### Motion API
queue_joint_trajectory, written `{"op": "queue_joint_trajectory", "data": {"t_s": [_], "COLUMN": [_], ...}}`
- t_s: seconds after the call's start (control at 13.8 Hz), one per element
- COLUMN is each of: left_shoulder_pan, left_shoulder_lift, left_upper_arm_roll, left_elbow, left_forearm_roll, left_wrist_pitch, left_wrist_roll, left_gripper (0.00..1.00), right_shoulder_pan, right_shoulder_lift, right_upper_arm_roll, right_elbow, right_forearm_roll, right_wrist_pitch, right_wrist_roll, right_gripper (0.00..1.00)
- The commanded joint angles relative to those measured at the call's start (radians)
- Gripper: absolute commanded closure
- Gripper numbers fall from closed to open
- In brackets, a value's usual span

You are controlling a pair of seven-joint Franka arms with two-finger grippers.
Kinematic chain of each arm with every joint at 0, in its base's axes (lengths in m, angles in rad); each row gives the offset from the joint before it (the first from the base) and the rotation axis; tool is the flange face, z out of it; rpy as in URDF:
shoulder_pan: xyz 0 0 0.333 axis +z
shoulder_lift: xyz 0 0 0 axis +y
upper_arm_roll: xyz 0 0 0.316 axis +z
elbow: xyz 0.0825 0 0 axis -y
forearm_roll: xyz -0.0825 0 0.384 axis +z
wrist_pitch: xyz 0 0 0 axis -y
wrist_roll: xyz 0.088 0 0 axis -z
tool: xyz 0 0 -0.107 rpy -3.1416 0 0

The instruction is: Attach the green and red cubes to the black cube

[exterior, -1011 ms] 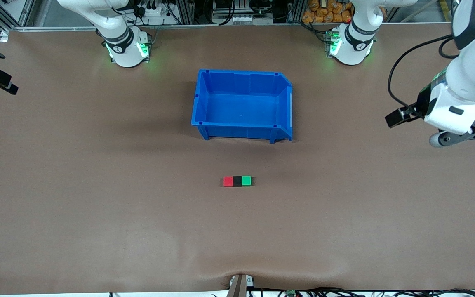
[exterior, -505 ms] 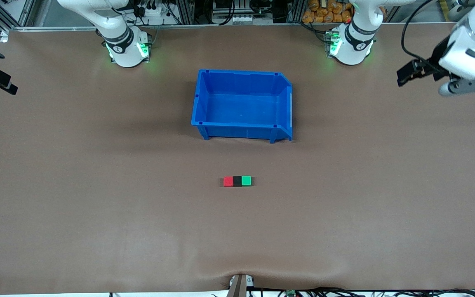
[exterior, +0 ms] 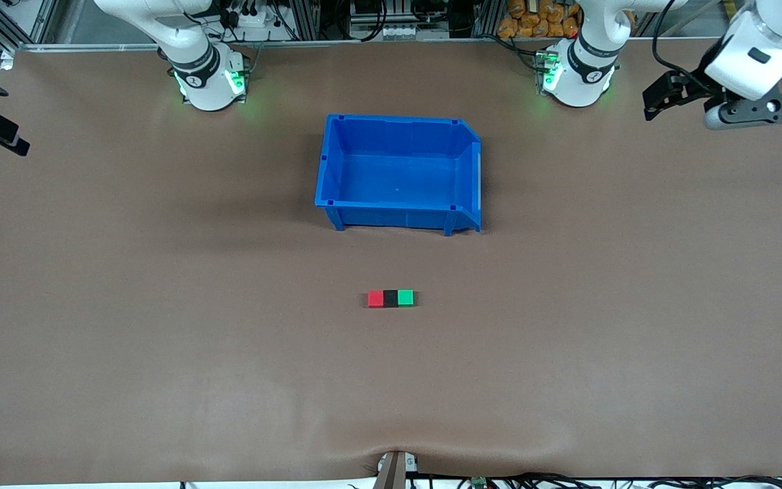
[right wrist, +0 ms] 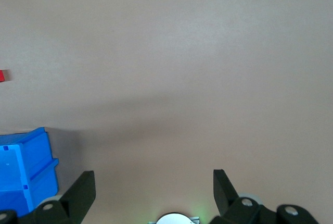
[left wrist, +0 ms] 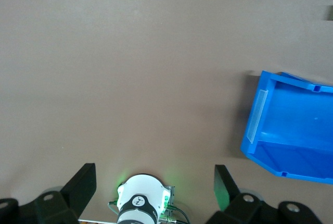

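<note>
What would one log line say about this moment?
cubes: red, black, green joined | left pincer: open | right pincer: open

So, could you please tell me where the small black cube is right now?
In the front view, the small black cube sits on the table between the red cube and green cube, nearer the camera than the blue plastic bin.

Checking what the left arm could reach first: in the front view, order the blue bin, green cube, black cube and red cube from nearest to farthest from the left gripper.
From the left gripper, up over the left arm's end of the table:
1. Blue bin, mid-table.
2. Green cube, the row's end toward the left arm.
3. Black cube, in the middle.
4. Red cube, the end toward the right arm.
</note>
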State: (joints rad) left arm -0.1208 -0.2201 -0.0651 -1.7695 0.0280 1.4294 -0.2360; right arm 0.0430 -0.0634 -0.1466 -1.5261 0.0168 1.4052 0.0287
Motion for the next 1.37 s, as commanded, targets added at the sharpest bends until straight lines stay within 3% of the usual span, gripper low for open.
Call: {"op": "queue_joint_trajectory", "data": {"t_s": [0.0,0.65,0.94,1.3], "left_shoulder_pan": [-0.01,0.039,0.075,0.073], "left_shoulder_lift": [0.013,-0.002,0.054,0.068], "left_upper_arm_roll": [0.001,-0.015,-0.015,-0.018], "left_elbow": [0.031,0.038,0.148,0.159], "left_forearm_roll": [-0.002,0.012,0.012,0.0], "left_wrist_pitch": [-0.001,0.003,-0.004,-0.03], "left_wrist_roll": [0.024,0.099,0.103,0.11], "left_gripper": [0.0,0.0,0.0,0.0], "right_shoulder_pan": [-0.005,-0.009,-0.009,-0.011], "right_shoulder_lift": [0.007,0.007,0.008,0.008], "right_upper_arm_roll": [0.001,0.001,-0.001,-0.001], "right_elbow": [0.018,0.018,0.018,0.02], "right_forearm_roll": [-0.001,-0.003,-0.001,-0.003], "right_wrist_pitch": [-0.011,-0.011,-0.011,-0.009], "right_wrist_roll": [0.0,0.004,0.004,0.002], "right_gripper": [0.0,0.0,0.0,0.0]}}
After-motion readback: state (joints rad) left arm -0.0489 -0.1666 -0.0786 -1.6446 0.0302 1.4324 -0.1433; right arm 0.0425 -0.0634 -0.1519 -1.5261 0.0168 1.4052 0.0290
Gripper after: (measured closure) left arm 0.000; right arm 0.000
